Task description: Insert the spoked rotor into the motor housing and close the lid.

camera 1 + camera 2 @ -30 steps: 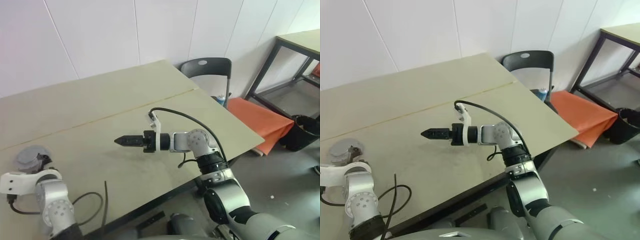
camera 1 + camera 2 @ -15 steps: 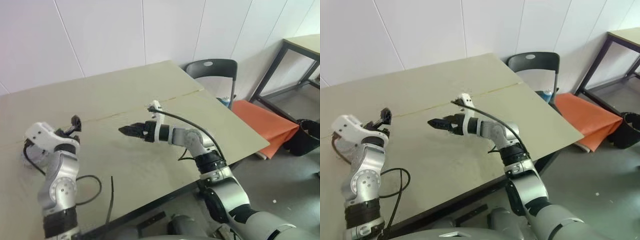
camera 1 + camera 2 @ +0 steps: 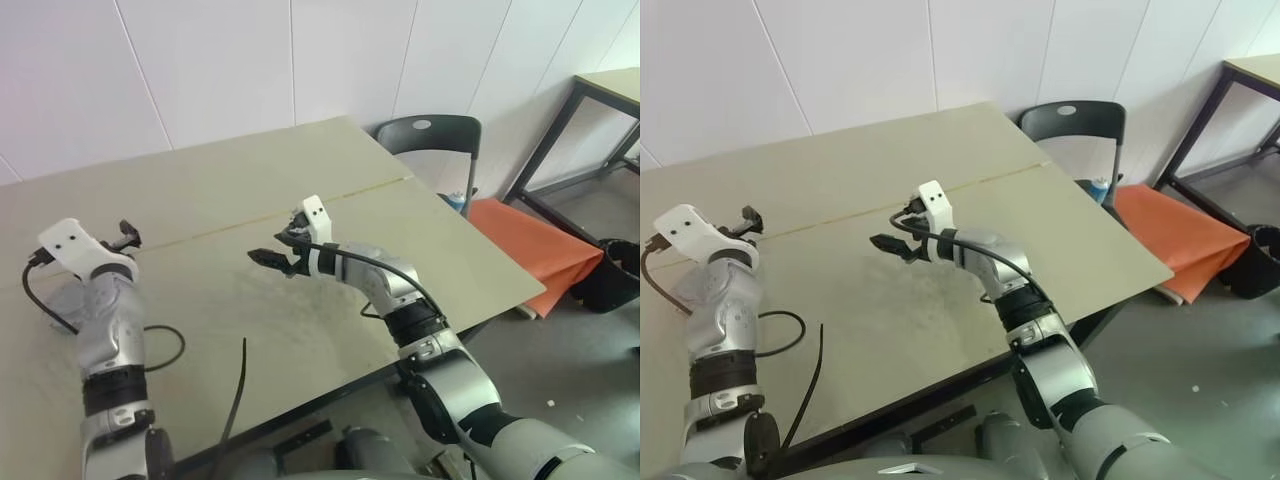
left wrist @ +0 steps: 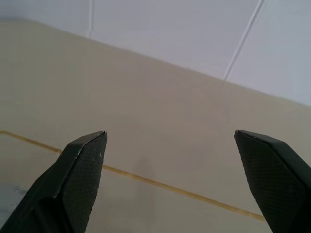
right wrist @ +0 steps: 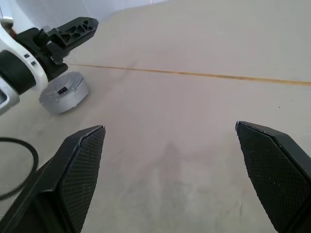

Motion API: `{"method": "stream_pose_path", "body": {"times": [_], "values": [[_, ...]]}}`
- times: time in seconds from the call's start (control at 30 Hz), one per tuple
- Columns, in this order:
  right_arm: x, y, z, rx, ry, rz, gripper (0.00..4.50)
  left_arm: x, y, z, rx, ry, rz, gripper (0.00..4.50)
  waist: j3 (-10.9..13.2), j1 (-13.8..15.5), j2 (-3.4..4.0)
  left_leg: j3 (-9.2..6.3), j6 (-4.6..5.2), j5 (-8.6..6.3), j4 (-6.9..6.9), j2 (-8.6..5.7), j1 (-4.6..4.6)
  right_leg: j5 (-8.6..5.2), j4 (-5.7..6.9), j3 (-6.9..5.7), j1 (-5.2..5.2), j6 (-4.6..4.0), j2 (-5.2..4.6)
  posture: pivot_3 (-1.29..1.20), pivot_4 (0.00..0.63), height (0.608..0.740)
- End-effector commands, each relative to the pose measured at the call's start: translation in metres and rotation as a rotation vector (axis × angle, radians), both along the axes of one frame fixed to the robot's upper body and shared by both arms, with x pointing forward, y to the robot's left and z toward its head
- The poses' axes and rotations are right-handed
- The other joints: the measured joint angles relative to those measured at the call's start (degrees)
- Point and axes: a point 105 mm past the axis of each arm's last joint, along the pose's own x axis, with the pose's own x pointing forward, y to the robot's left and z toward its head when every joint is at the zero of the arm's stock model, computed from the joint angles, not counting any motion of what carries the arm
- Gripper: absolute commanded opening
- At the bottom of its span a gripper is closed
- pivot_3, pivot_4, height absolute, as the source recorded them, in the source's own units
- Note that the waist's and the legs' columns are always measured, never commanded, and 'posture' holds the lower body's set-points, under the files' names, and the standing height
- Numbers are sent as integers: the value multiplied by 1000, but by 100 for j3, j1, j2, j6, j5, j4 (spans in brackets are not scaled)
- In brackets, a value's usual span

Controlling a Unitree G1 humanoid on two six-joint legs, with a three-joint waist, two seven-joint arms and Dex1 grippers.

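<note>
The motor housing (image 5: 64, 92) is a squat silver-grey round puck lying on the beige table (image 3: 300, 320) near its left end; its top shows plain silver with a small dark mark. The spoked rotor is out of view. My left gripper (image 3: 126, 238) hovers just above and beside the puck, open, with nothing between its fingers (image 4: 82, 165). My right gripper (image 3: 272, 255) is held over the middle of the table, pointing left towards the puck, open and empty, its fingers (image 5: 77, 160) wide apart.
A black cable (image 3: 235, 390) trails over the table's front edge. A seam (image 3: 330, 195) runs across the tabletop. Beyond the right end stand a black chair (image 3: 428, 135), an orange sheet (image 3: 520, 235) on the floor, a black bin (image 3: 612, 265) and another table (image 3: 600, 90).
My left arm has swung up from the table's front left and forward, and its gripper now hangs over the puck. My right gripper has rolled and edged forward. The view has shifted too.
</note>
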Motion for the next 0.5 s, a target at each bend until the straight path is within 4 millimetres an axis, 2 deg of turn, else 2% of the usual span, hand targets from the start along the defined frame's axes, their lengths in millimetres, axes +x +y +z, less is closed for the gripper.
{"method": "stream_pose_path", "body": {"times": [0.03,0.17,0.3,0.4,0.5], "values": [[8,1,18,-5,-93,-16,4500,-9,24,23,71,-64,75,4469,0,2,0,-6,-2,1,0,-1,-2,0,0,-6,0,-1,-1,0,0,740],[9,1,15,-14,-96,-25,4500,-26,53,20,44,-70,172,4469,0,-1,1,-28,-12,7,-7,0,-5,2,0,-31,0,-4,-7,0,0,740],[6,4,14,-15,-98,-17,4500,-36,65,30,40,-148,166,4469,0,9,0,-45,-26,15,-8,-2,-9,4,4,-49,0,-7,-12,0,0,740],[4,7,15,-9,-101,-7,4500,-45,81,32,48,-143,215,4469,-1,14,-1,-53,-37,21,-7,-14,-9,4,11,-54,1,-8,-25,0,0,740],[6,7,15,-11,-108,-16,4500,-39,75,42,107,-151,140,4469,-1,13,-1,-57,-40,25,-5,-29,-5,4,25,-56,2,-7,-37,0,0,740]]}}
